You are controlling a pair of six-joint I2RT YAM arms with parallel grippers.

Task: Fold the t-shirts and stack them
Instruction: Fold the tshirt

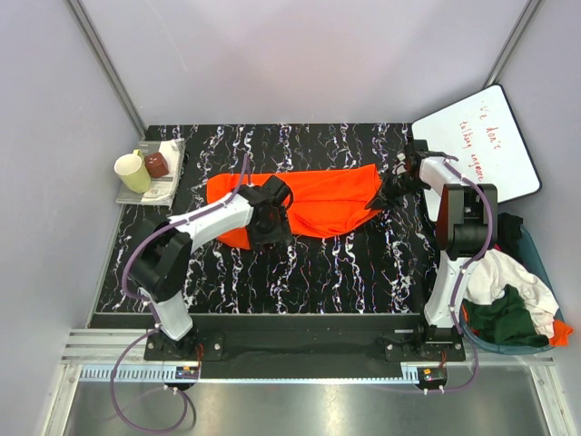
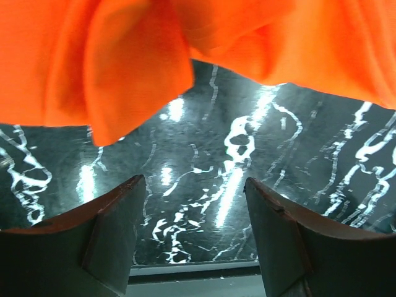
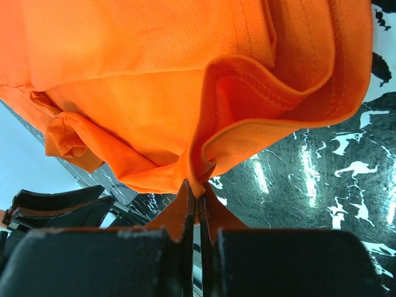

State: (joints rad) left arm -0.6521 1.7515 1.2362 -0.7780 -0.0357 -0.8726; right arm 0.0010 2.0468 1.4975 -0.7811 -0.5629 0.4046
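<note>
Pinching orange t-shirt point(image 1: 331, 202) — right claw point(image 3: 198, 187), left claw point(image 2: 193, 182) parted, just beside

Bright orange t-shirt point(image 1: 318, 202); black white-veined table point(image 1: 345, 263).

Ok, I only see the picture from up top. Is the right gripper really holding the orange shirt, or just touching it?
Observer: Holding it. In the right wrist view the right gripper is shut on a bunched fold of the bright orange fabric t-shirt.
Operator: And the left one? I can't see its fingers.
Observer: The left gripper is open, with nothing between its fingers.
Operator: Is it touching the shirt?
Observer: No. In the left wrist view, bare black marbled table shows between its fingertips and the shirt's edge.
</note>
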